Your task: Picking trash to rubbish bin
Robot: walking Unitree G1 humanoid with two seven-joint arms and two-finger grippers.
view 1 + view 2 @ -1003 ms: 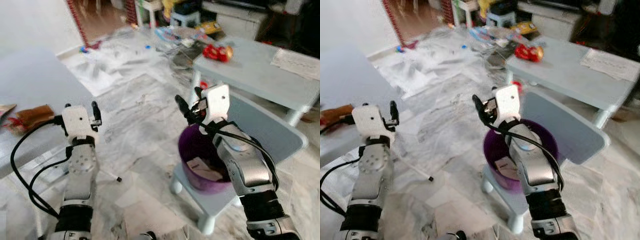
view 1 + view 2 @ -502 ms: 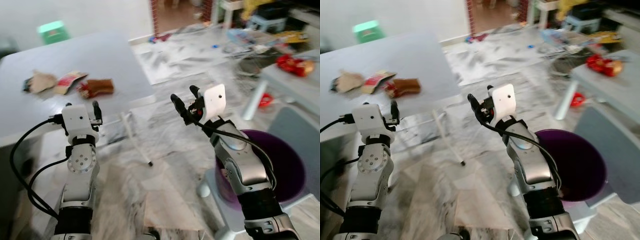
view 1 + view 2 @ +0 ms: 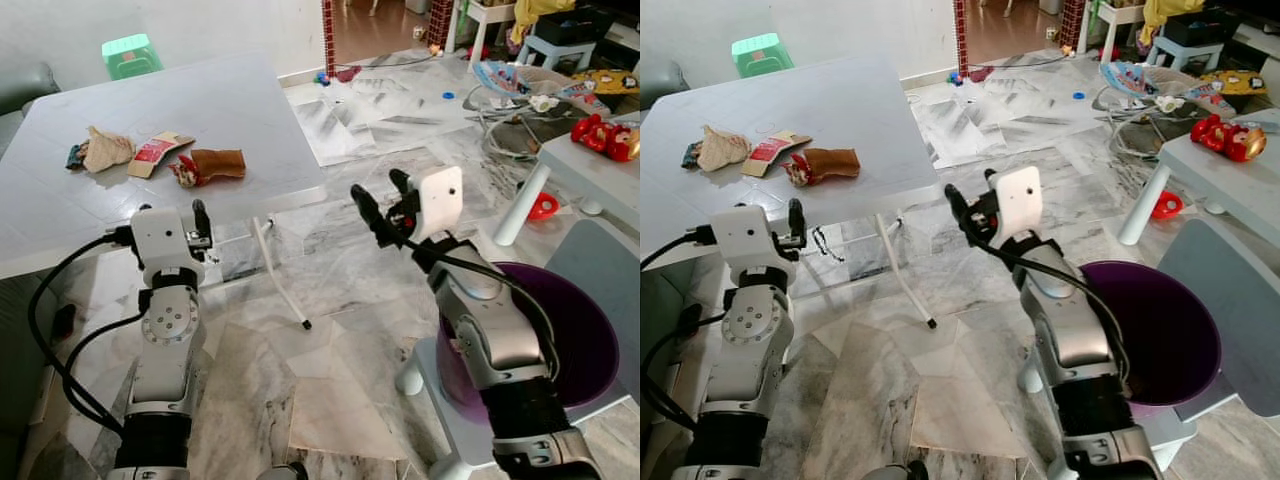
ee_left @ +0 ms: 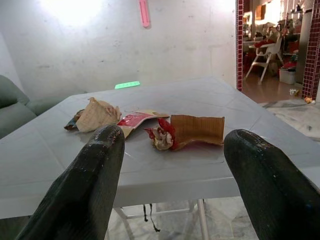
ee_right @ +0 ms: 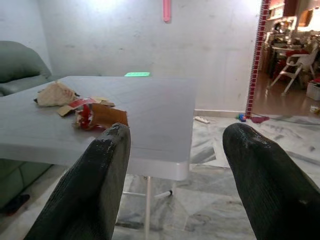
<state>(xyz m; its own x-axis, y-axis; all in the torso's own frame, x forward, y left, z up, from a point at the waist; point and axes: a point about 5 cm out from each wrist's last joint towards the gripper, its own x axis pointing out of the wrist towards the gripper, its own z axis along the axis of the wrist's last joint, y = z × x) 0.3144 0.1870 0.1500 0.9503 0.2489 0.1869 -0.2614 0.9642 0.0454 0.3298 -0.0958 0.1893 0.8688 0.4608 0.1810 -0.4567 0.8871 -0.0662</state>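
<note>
Left gripper (image 3: 198,222): raised just in front of the near edge of the white table, fingers (image 4: 90,180) spread wide apart, nothing between them, touching nothing.
Right gripper (image 3: 382,205): lifted in mid-air over the floor, beside the table's near right corner; fingers (image 5: 95,185) likewise parted wide and empty.
Trash: three pieces lie on the left part of the table top, well ahead of both grippers. A brown wrapper (image 3: 210,164) with a red crumpled end is nearest the left gripper; a red and tan flat packet (image 3: 157,153) lies just beyond it; a crumpled beige paper (image 3: 101,150) with a dark scrap at its side is farthest left.
Rubbish bin: a purple bin (image 3: 590,350) sits on a pale blue chair (image 3: 600,262) at the robot's right, below and behind the right arm; well apart from the trash.
Table: a white table (image 3: 230,110) with thin white legs, its top bare apart from the trash.
Floor: grey-veined marble tiles (image 3: 340,360), with a flat sheet lying near the robot's feet.
Room: a green stool (image 3: 131,52) stands beyond the table against a white wall; a grey sofa (image 4: 15,107) sits at the left. A pale blue table (image 3: 600,155) at the right carries a red toy (image 3: 605,136); clutter and cables lie scattered on the floor beyond it, near a red brick doorway.
</note>
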